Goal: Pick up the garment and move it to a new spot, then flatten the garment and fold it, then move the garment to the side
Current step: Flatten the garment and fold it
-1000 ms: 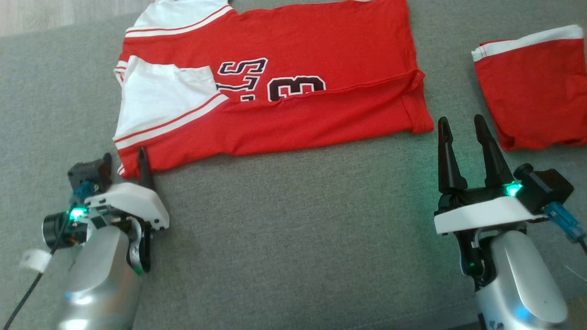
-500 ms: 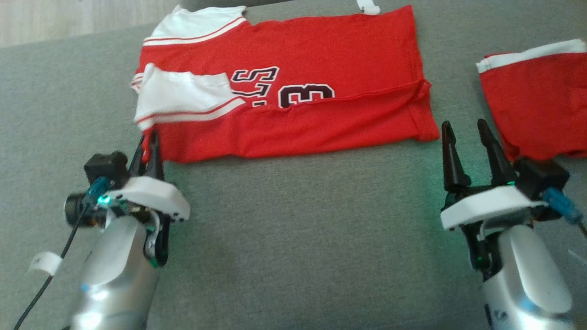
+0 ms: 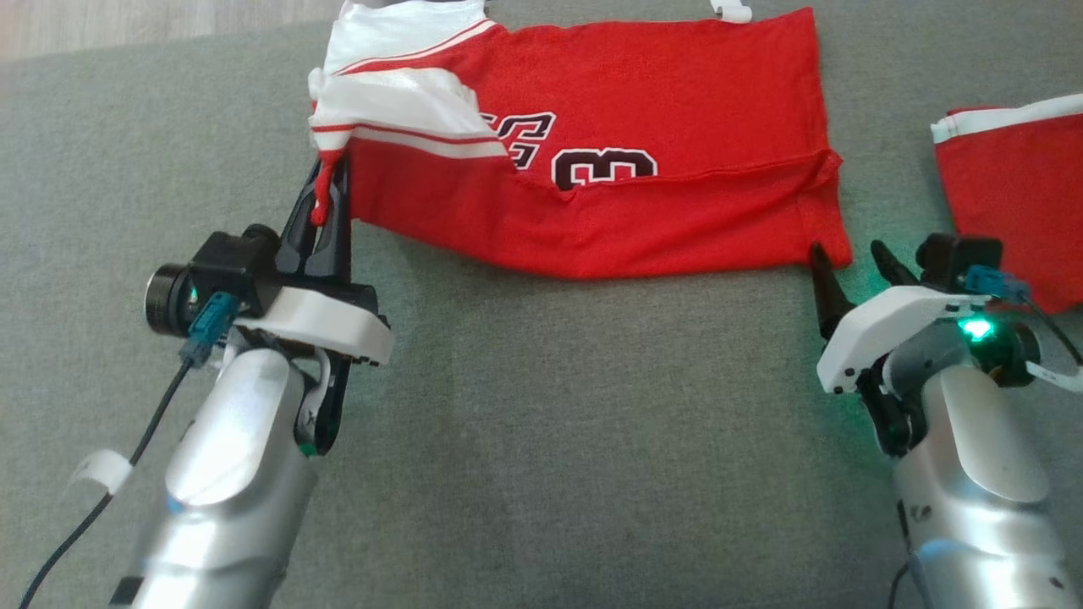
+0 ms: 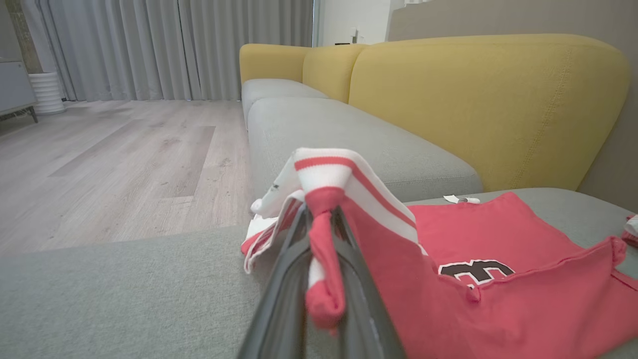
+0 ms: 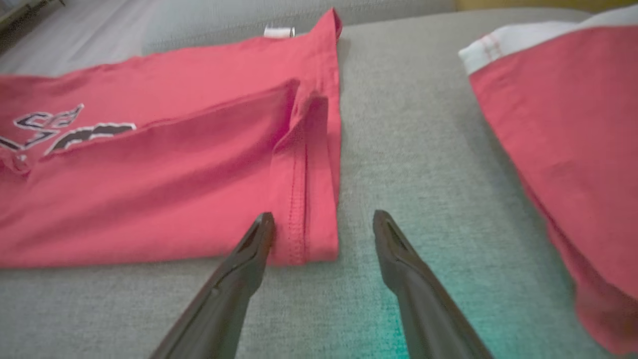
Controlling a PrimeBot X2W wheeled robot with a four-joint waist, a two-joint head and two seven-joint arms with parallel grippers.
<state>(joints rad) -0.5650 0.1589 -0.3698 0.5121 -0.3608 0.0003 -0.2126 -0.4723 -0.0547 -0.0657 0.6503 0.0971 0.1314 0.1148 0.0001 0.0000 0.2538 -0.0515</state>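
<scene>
The jersey [image 3: 660,110] lies partly folded on the grey sofa seat [image 3: 541,440], toward 12 o'clock in the head view. Its 9 o'clock corner is raised by the left gripper [image 3: 328,190], whose fingers are clenched on a small bunch of red hem under the white sleeve. The right gripper [image 3: 846,258] is spread wide with nothing grasped, its tips either side of the hem corner at the jersey's 4 o'clock.

Little cloth is pinched on the left, so it could be pulled free once the jersey's weight is taken. If only that corner is lifted, the fold already laid along the near edge is likely to be dragged open. On the right, seat fabric could be caught, or the corner missed, if the fingers are closed too low. The shorts [image 3: 1015,169] at 3 o'clock lie near enough to be snagged by a sideways sweep.

Counted: one jersey, one pair of shorts, two grippers, one sofa seat.
</scene>
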